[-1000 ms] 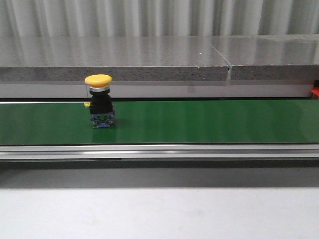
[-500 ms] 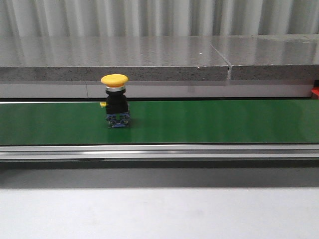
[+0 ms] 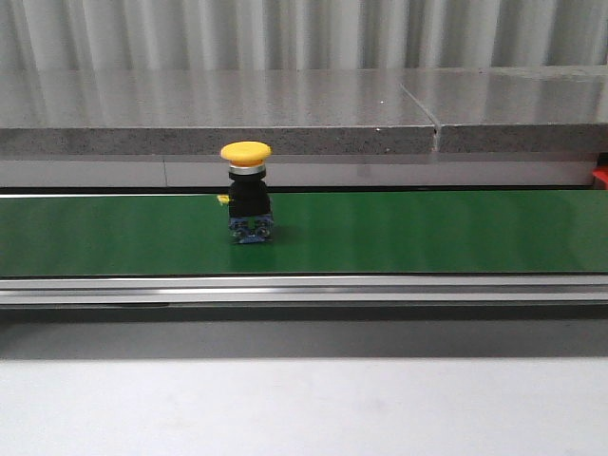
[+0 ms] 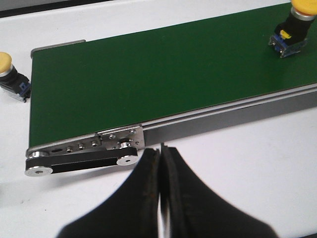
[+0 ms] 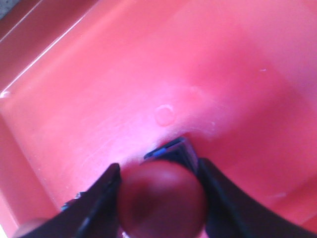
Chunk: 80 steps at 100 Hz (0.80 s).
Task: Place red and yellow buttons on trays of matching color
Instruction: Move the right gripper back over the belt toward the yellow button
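A yellow button (image 3: 246,190) with a black body stands upright on the green conveyor belt (image 3: 427,233); neither gripper shows in the front view. In the left wrist view the same button (image 4: 292,29) is on the belt, far from my left gripper (image 4: 161,148), which is shut and empty over the white table beside the belt's end. A second yellow button (image 4: 10,77) lies on the table beyond that end. My right gripper (image 5: 158,166) is shut on a red button (image 5: 161,198), held low inside the red tray (image 5: 99,89). No yellow tray is in view.
The belt's metal rail (image 3: 304,290) runs along its near side, and its end roller and drive belt (image 4: 84,161) sit close to my left fingers. A grey stone ledge (image 3: 285,119) runs behind the belt. A bit of red (image 3: 600,178) shows at the right edge.
The yellow button has ridden the belt to the right, staying upright. Nothing else in the front view has moved.
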{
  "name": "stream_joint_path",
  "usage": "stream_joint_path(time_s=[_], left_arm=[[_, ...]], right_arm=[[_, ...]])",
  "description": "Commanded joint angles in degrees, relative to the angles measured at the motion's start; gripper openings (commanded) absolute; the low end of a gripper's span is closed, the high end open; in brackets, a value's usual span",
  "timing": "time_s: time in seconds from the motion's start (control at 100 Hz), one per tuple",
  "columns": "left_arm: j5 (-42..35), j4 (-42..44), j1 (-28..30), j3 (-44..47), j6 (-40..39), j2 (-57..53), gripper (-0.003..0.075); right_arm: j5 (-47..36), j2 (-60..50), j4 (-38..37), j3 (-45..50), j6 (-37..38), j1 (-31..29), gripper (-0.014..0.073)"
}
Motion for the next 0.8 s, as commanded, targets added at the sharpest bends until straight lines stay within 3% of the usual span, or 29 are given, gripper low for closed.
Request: stream_joint_path(time_s=[0.0, 0.41, 0.79], left_arm=[[-3.4, -0.5, -0.5, -1.6, -0.6, 0.1, -0.0021], [-3.4, -0.5, -0.5, -1.6, -0.6, 0.1, -0.0021], [-3.4, -0.5, -0.5, -1.6, -0.6, 0.1, -0.0021]], right_arm=[[-1.8, -3.2, 0.4, -1.7, 0.1, -0.4, 0.0468], [-1.8, -10.6, 0.1, -1.7, -1.3, -0.4, 0.0464], [0.9, -22.4, 0.1, -1.5, -8.0, 1.4, 0.0464]])
